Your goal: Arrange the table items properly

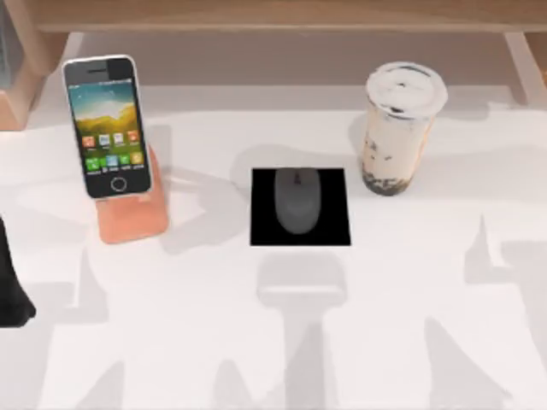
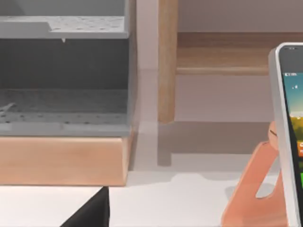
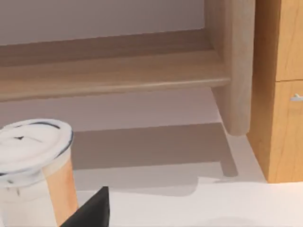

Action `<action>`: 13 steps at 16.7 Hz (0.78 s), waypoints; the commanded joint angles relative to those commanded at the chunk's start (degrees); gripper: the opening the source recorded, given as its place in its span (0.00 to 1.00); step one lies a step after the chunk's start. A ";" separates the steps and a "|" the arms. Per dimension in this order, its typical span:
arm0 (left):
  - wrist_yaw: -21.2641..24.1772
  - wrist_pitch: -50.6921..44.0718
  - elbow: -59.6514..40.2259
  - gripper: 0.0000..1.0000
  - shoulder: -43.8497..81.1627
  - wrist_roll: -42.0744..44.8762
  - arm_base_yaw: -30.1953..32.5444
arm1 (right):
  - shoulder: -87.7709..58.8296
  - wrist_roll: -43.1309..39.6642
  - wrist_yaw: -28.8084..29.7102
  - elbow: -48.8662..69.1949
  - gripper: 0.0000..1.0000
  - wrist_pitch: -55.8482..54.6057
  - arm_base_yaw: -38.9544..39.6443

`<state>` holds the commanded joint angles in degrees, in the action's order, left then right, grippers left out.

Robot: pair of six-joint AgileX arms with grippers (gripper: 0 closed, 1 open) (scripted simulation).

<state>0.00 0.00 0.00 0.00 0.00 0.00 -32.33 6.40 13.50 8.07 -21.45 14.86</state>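
The black smartphone with a colourful icon screen leans upright on the peach-orange stand at the back left. In the left wrist view the smartphone's edge and the stand appear close by. A small grey mouse lies on the black square pad in the middle. The lidded milk-tea cup stands upright at the back right; the right wrist view has it nearby. My left arm is parked at the table's left edge, clear of the items. A dark bit of each gripper is visible.
A wooden shelf runs along the back of the table, with posts and a grey rack at the back left. A wooden cabinet stands at the back right. The white tabletop in front is open.
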 joint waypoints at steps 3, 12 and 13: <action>0.00 0.00 0.00 1.00 0.00 0.00 0.00 | -19.04 1.85 6.06 4.71 1.00 -11.22 6.45; 0.00 0.00 0.00 1.00 0.00 0.00 0.00 | -72.23 0.74 19.16 20.04 1.00 -43.70 19.59; 0.00 0.00 0.00 1.00 0.00 0.00 0.00 | -76.27 0.05 20.03 21.74 1.00 -46.83 20.25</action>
<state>0.00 0.00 0.00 0.00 0.00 0.00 -108.59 6.44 33.53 29.81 -68.28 35.11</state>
